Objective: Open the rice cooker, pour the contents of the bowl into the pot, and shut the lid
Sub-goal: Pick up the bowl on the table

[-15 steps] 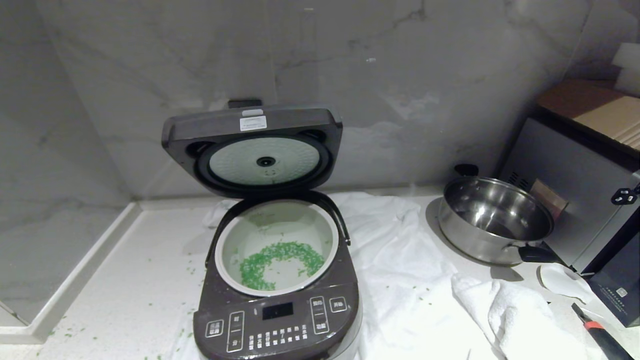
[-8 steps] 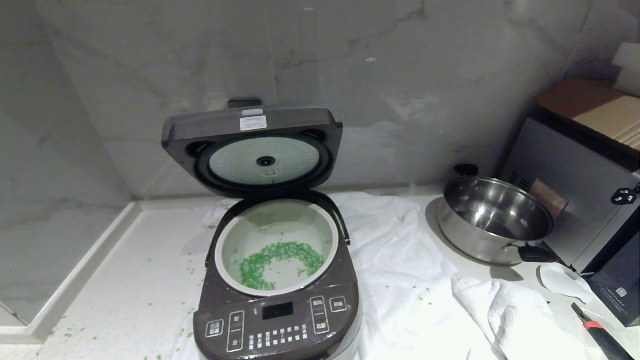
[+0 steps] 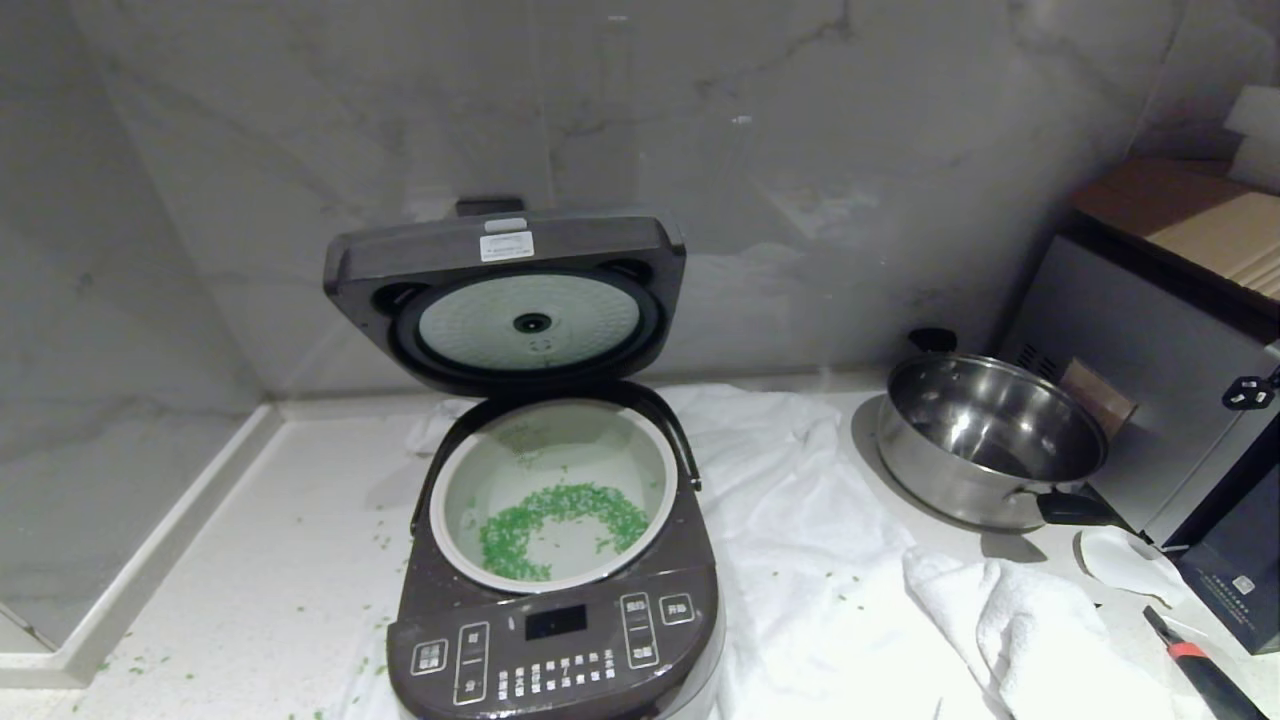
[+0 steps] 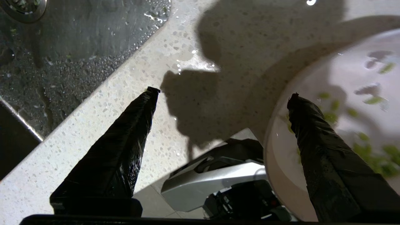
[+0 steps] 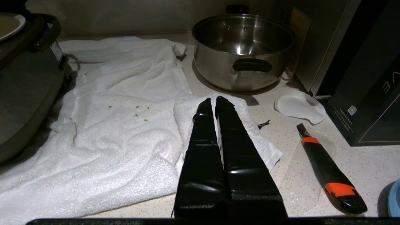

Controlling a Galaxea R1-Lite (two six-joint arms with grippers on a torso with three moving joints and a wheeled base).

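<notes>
Grey marble-look wall behind a pale speckled surface (image 3: 250, 560), w/ a white towel (image 3: 800, 520) spread under and right of the rice cooker (image 3: 555, 640). Lid (image 3: 505, 295) stands up on its hinge, silvery underside facing the head cam, so the pot (image 3: 640, 450) is left exposed for pouring. The green bits (image 3: 555, 520) lie in a loose ring on the pot's floor; a few strays sit on the surface left of the cooker and on the towel, prob. spill from the tipping.

Bowl (image 4: 340, 78) shows only in the left wrist view, upright on the surface near a wet sink (image 4: 62, 47), a few green bits clinging inside. Left gripper (image 4: 222, 93) has its fingers spread wide, one outside the bowl, the other over its inside, rim between them but nothing gripped – looks like a set-down, out of the cooker's way. Right gripper (image 5: 215, 101) parked over the towel, fingers pressed together, empty; steel saucepan (image 5: 243, 50) and an orange-black knife (image 5: 328, 175) nearby.

Vs. a sec ago in the head view: no change – lid, pot, green ring, towel all same, neither arm visible. Pouring looks done; lid not yet closed.
</notes>
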